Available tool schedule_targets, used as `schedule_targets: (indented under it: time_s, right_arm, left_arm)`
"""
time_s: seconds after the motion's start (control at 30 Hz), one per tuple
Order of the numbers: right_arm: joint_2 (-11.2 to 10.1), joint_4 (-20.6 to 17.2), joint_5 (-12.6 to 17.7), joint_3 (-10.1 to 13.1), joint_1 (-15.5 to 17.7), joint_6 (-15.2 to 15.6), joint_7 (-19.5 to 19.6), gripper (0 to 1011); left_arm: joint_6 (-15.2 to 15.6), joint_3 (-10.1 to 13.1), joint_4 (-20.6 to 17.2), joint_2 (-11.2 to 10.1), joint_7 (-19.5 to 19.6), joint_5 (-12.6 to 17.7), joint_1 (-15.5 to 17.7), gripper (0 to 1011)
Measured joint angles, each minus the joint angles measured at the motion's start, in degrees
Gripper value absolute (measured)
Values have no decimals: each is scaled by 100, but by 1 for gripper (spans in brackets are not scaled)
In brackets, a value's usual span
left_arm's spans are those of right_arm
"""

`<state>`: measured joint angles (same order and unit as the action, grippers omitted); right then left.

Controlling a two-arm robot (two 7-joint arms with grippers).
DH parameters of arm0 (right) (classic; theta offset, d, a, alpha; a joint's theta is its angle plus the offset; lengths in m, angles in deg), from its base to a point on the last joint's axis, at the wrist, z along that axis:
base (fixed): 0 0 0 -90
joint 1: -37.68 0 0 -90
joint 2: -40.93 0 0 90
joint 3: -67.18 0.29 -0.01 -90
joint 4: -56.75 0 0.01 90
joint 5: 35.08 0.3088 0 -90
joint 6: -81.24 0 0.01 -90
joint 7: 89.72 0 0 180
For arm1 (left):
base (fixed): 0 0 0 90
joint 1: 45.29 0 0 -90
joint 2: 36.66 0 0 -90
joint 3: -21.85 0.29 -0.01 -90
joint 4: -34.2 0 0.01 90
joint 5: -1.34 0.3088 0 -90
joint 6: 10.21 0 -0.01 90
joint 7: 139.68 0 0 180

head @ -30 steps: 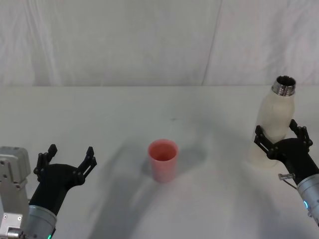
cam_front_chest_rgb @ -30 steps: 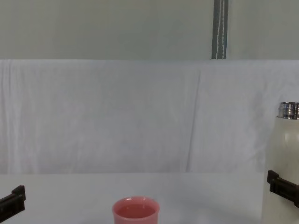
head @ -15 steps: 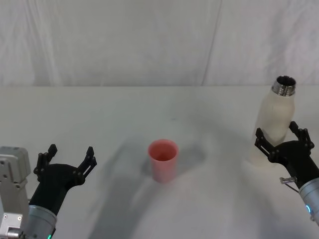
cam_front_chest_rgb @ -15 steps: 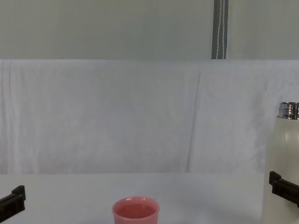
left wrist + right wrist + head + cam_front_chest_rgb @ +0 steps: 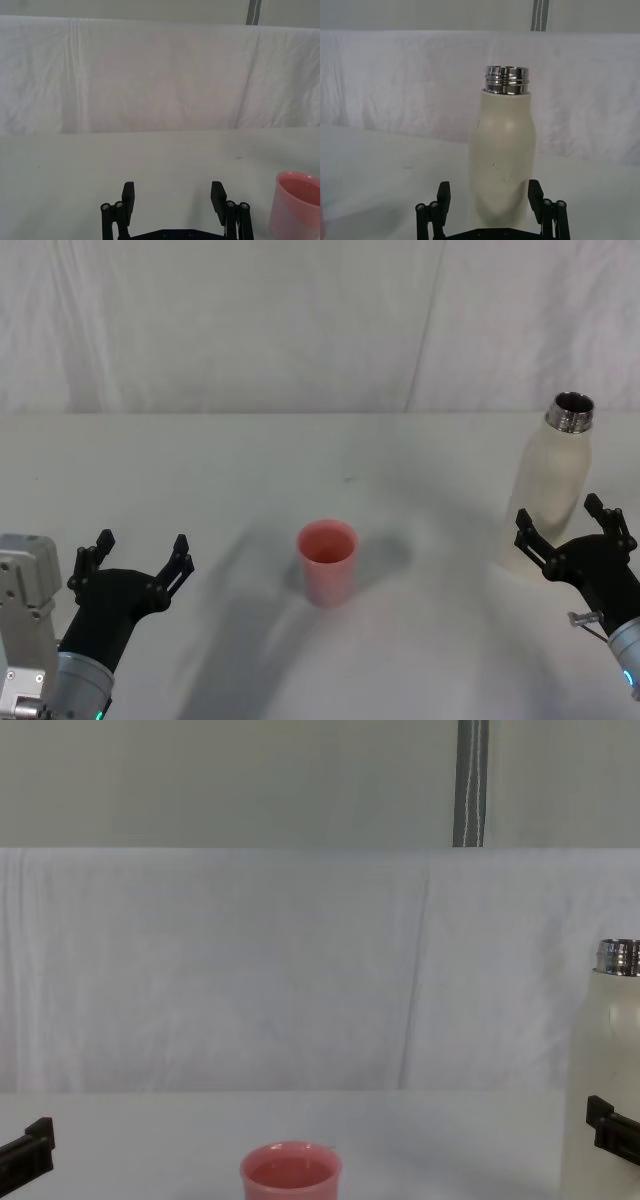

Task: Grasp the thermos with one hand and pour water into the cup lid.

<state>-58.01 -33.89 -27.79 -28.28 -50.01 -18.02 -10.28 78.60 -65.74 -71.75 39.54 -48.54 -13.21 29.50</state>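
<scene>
Bare bench (image 5: 200, 470) lies between cup (image 5: 327, 562) and thermos (image 5: 552, 490) (well apart); the white backdrop (image 5: 300, 320) closes off the far edge.

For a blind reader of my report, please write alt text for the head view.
A cream-white thermos stands upright at the table's right, its steel neck uncapped, with the right gripper open just in front of it, not touching. A small pink cup lid stands at the centre, and the left gripper rests open at lower left.

white table (image 5: 200, 470) | white cloth backdrop (image 5: 250, 320) | grey pole (image 5: 471, 782) behind
</scene>
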Motion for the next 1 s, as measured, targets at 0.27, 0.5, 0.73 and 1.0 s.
schedule_targets:
  time_s: [0.27,0.5,0.73,1.0]
  right_arm:
    - [-27,-96,100,-28,141,-45,-89,1001]
    - [-33,-126,194,-95,252,-82,-159,1001]
    - [-29,-123,247,-207,316,-91,-218,1001]
    - [-40,-115,245,-327,367,-84,-224,1001]
  left_arm:
    - [0,0,0,0,0,0,0,1001]
    - [0,0,0,0,0,0,0,1001]
    - [0,0,0,0,0,0,0,1001]
    - [0,0,0,0,0,0,0,1001]
